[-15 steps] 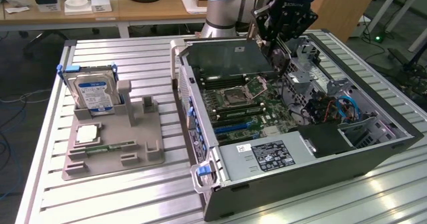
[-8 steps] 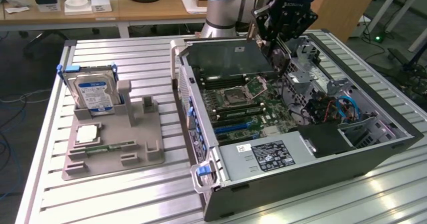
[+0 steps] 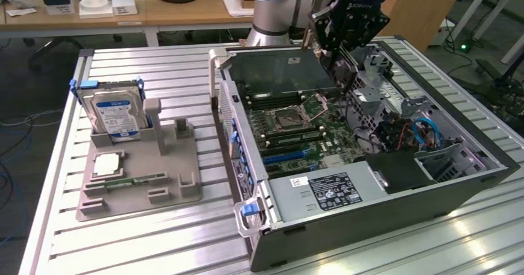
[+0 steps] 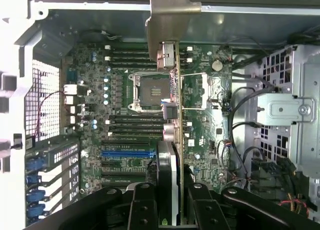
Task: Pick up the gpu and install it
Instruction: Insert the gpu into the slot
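One gray tray (image 3: 135, 195) is sitting on the slatted metal table (image 3: 164, 66) at the exterior view's left; a hard drive (image 3: 115, 115) with a blue and white label is standing upright in the tray's far slot; a small square processor chip (image 3: 108, 163) is lying flat nearer the front; a thin green memory stick (image 3: 131, 181) is lying just beside the chip.

Going right, an open computer case (image 3: 344, 232) is lying on its side with its insides showing; the gpu (image 3: 278, 72) is hanging over the far end of the case, above the green motherboard (image 3: 295, 131); its silvery bracket (image 3: 218, 63) is pointing toward the exterior view's left; the black gripper (image 3: 340, 57) is squeezing the gpu at its other end, with its fingers partly closed on the card.

In the wrist view the gpu (image 4: 169, 160) is showing edge-on, with one finger (image 4: 145, 210) on each side of it; the card is crossing over the empty processor socket (image 4: 150, 92) and sitting near a blue slot (image 4: 127, 153); I cannot tell if the card is touching the board.

At the exterior view's right, a gray power supply (image 3: 327, 189) is sitting in the near corner of the case; blue and red cables (image 3: 409, 134) are curling beside it.
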Tool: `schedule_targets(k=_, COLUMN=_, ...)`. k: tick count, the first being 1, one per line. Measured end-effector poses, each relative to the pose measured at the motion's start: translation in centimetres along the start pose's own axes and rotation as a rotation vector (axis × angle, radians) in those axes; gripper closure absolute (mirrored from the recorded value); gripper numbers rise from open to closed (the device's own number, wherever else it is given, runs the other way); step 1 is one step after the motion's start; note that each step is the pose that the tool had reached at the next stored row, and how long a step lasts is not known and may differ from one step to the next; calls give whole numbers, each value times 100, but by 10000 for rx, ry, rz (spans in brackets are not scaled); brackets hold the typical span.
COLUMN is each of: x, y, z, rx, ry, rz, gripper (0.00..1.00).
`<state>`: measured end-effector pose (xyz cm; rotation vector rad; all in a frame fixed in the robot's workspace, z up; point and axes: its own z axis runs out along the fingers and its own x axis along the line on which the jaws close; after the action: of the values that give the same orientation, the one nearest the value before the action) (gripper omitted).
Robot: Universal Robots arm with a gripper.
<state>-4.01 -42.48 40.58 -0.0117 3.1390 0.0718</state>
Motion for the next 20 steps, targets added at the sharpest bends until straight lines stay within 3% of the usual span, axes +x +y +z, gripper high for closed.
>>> schedule_targets(k=20, x=0, y=-5, z=-1, rx=-4, ry=113, rz=-2437, gripper=72)
